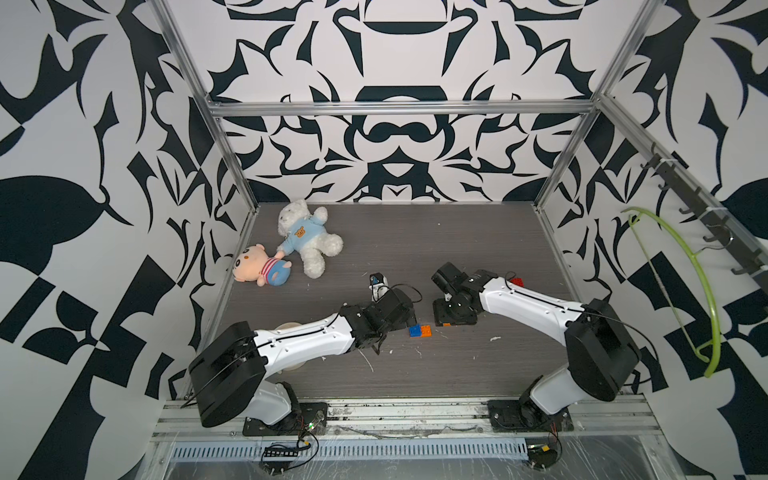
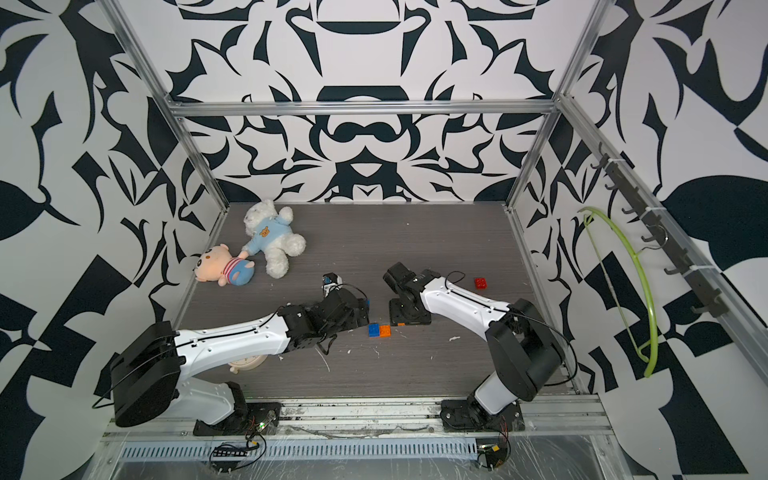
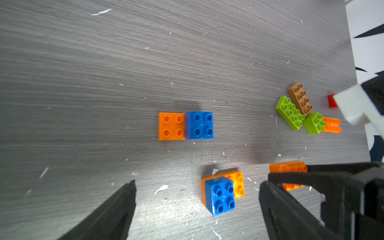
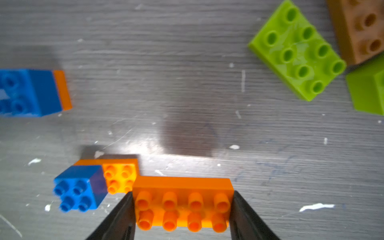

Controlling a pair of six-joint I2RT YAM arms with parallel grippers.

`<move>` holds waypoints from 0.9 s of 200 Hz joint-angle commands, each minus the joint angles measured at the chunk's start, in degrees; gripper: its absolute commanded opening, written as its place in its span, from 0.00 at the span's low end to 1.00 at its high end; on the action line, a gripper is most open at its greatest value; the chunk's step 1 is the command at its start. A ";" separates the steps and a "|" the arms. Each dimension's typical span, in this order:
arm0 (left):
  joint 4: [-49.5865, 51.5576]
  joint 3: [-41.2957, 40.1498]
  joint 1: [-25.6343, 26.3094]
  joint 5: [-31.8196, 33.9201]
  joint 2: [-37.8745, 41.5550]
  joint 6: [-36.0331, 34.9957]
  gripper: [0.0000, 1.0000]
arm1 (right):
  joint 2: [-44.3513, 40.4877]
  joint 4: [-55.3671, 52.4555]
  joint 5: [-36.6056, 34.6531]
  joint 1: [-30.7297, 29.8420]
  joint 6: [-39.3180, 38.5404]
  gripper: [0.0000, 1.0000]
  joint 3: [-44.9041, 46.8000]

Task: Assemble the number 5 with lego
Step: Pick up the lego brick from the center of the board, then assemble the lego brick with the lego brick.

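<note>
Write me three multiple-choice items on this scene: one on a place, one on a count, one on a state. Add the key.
1. Where on the table does the white plush bear lie?
A. near the far left corner
B. near the front right corner
C. between the two arms

2. How many studs top the orange brick in the right gripper?
A. four
B. eight
C. twelve

3. The left gripper is:
A. shut on a blue brick
B. shut on a red brick
C. open, holding nothing

Key: 1 A, both top views show it far back on the left. 2 B, the right wrist view shows two rows of four. 3 C, its jaws stand wide apart and grip nothing.
</note>
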State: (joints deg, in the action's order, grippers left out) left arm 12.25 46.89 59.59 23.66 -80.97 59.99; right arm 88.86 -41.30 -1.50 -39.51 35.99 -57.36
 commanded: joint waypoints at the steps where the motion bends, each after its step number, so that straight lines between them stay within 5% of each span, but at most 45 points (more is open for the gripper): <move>1: 2.00 -2.95 0.00 2.22 3.22 2.52 0.99 | -1.01 -1.10 0.50 -2.15 -0.98 0.58 -2.85; 180: 5.01 -7.81 0.00 5.08 9.83 6.11 0.99 | 9.20 -0.66 -1.12 -10.99 3.87 0.58 -10.43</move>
State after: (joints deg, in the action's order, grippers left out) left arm 16.38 39.72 59.59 28.10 -71.20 66.04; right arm 98.43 -41.30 -0.82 -50.35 38.13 -65.76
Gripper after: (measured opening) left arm 0.992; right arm 0.666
